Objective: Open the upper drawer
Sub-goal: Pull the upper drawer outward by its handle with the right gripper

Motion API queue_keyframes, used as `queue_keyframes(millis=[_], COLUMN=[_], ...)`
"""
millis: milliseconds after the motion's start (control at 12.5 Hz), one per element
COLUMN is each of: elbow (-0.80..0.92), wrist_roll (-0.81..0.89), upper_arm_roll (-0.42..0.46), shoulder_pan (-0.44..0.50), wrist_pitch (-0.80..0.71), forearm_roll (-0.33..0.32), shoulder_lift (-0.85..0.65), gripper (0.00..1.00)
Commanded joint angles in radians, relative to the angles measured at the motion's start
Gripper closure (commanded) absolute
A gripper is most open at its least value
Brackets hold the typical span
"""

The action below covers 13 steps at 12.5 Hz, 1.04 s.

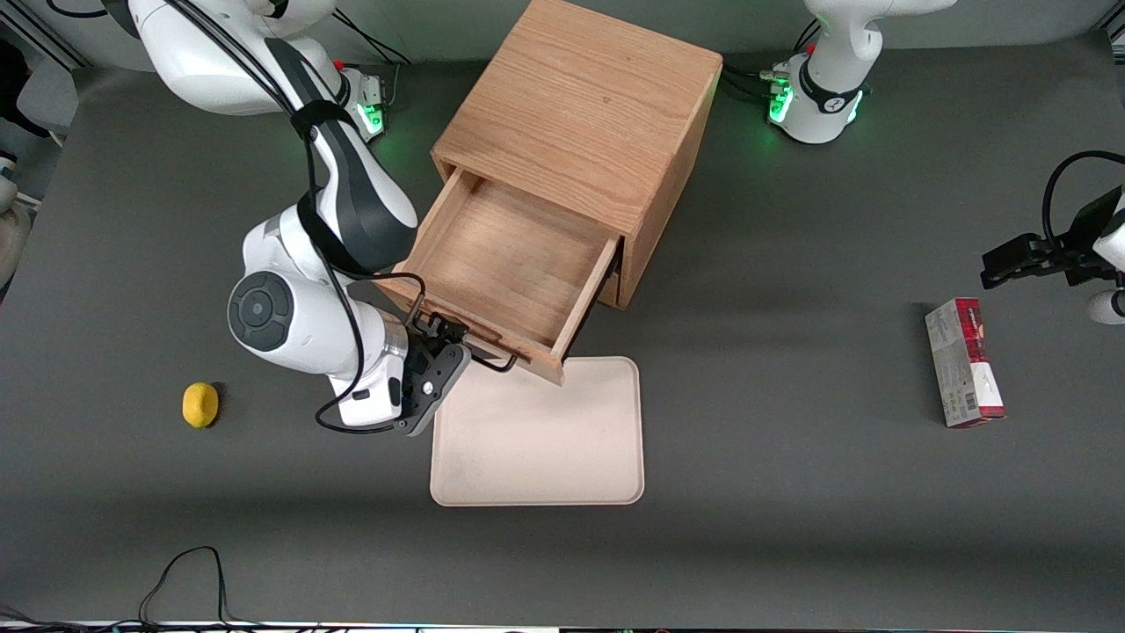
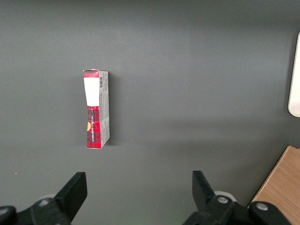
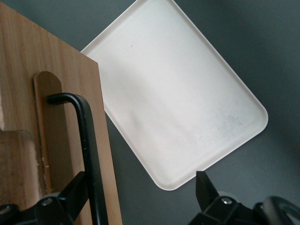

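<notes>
Upper drawer of the oak cabinet stands pulled well out in the front view, its shallow wooden box bare, its front edge over the cream tray; the hand sits at the black bar handle, a lemon at nine o'clock from it. Left wrist view: a red box lies on the grey bench. Right wrist view — the hand's fingers are spread wide, one touching the handle, not clamped.
</notes>
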Motion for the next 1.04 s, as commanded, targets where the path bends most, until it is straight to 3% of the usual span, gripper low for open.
queue_keyframes(millis=[0,957], elbow=[0.04,0.043], wrist_roll=[-0.016,-0.013], upper_arm_roll=[0.005,0.005], shoulder_pan=[-0.025,-0.054], wrist_pitch=[0.021,0.08], forearm_roll=[0.001,0.029], shoulder_lift=[0.025,0.039], gripper=[0.0,0.0])
